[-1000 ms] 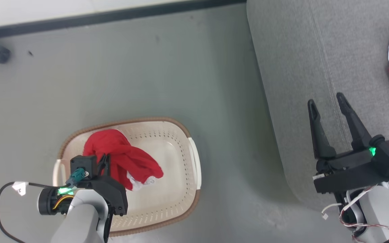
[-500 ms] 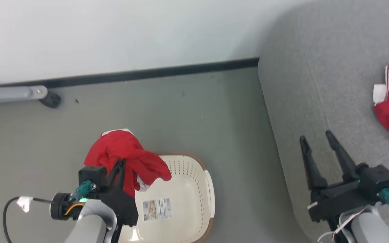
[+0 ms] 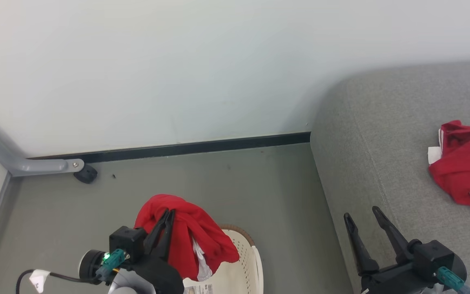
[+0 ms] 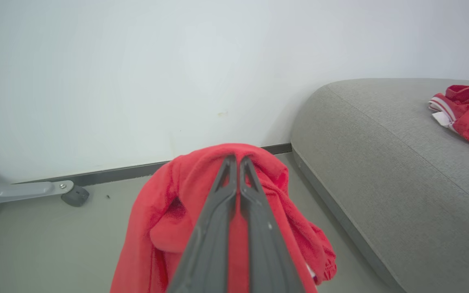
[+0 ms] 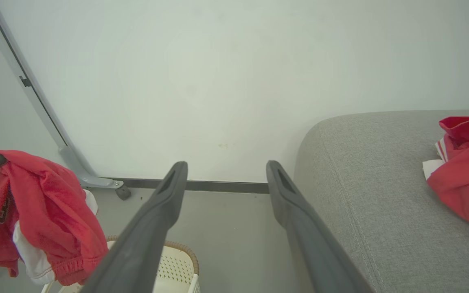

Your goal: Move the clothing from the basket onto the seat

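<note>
While the left gripper [image 3: 169, 212] holds its jaws pinched on a red garment [image 3: 194, 241] hanging above the basket [image 3: 243, 269], the grey seat [image 3: 382, 143] lies off to its right, toward the right gripper [image 3: 360, 212], whose jaws stand spread and empty.

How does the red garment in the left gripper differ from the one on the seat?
The held garment hangs draped from the shut left gripper; the seat garment lies crumpled, ungripped. The held garment is over the basket; the seat garment rests on the grey seat. Both are red with white parts.
</note>
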{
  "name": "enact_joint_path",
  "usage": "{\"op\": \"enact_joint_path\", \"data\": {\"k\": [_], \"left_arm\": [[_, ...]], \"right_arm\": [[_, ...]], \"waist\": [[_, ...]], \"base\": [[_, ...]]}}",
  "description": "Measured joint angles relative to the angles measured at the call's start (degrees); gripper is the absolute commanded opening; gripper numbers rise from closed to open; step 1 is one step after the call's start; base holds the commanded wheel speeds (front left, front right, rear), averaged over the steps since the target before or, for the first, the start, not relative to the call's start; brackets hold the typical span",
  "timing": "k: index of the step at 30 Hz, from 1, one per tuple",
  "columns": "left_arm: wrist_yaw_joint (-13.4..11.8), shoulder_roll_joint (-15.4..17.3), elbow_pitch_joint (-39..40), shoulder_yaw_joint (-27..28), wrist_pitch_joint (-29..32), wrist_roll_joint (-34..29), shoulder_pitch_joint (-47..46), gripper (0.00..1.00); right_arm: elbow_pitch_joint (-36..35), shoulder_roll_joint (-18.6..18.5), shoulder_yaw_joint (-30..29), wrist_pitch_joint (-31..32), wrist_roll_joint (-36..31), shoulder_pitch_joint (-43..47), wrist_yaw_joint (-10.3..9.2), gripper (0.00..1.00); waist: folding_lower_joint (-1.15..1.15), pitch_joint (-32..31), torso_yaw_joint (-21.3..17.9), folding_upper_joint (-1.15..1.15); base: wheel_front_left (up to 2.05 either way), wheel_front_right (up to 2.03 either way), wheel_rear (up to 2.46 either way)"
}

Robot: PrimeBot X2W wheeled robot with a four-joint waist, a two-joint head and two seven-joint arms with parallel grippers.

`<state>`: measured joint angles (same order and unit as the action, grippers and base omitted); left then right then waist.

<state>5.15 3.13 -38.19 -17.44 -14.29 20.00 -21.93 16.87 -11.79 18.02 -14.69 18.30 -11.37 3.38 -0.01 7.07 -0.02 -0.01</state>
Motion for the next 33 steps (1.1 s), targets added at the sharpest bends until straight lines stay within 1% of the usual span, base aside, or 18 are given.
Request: {"op": "enact_joint_path", "data": {"k": [2,6,8,14,16,20,29,33], "left_arm": [[0.45,0.01,2.42,-0.53,-0.01,-0.15,1.07,0.0],[0.51,0.0,7.14,-1.86,-0.01,-0.44,2.73,0.0],[0.94,0.0,9.47,-2.34,-0.01,-0.51,3.46,0.0],[1.01,0.02,15.74,-5.05,-0.01,-1.66,5.13,0.0],[1.44,-0.01,17.46,-5.9,-0.01,-2.03,5.54,0.0],[1.46,0.01,19.52,-7.61,-0.01,-2.04,6.04,0.0],[1.47,0.02,23.16,-10.05,0.66,-2.04,6.09,0.0],[1.48,0.0,24.25,-10.87,1.52,-2.04,6.19,0.0]], "right_arm": [[-0.16,0.13,0.29,0.0,0.01,0.57,0.01,1.0],[-0.85,0.22,0.86,0.0,0.0,1.29,0.16,1.0],[-1.26,0.27,1.2,0.0,0.0,1.76,0.16,1.0],[-2.76,0.58,2.16,0.01,-0.01,2.93,0.19,1.0],[-3.45,0.8,2.72,0.02,-0.05,2.95,0.24,1.0],[-4.15,1.18,4.1,0.46,-0.09,2.95,0.68,1.0],[-5.63,2.78,9.72,1.78,-0.26,2.63,2.41,1.0],[-5.7,3.58,12.49,2.59,-0.42,2.4,2.78,1.0]], "waist": [[0.0,-1.17,-0.08,0.0],[0.0,-2.93,-0.49,0.0],[0.0,-3.53,-0.79,0.0],[0.0,-4.93,-1.58,0.0],[0.0,-5.1,-1.71,0.0],[0.01,-5.3,-1.79,0.01],[0.01,-5.51,-1.52,0.01],[0.01,-5.55,-1.26,0.01]], "base": [[0.0,0.0,0.0],[0.0,0.0,0.0],[0.0,0.0,0.0],[0.0,0.0,0.0],[0.0,0.0,0.0],[0.0,0.0,0.0],[0.0,0.0,0.0],[0.0,0.0,0.0]]}}
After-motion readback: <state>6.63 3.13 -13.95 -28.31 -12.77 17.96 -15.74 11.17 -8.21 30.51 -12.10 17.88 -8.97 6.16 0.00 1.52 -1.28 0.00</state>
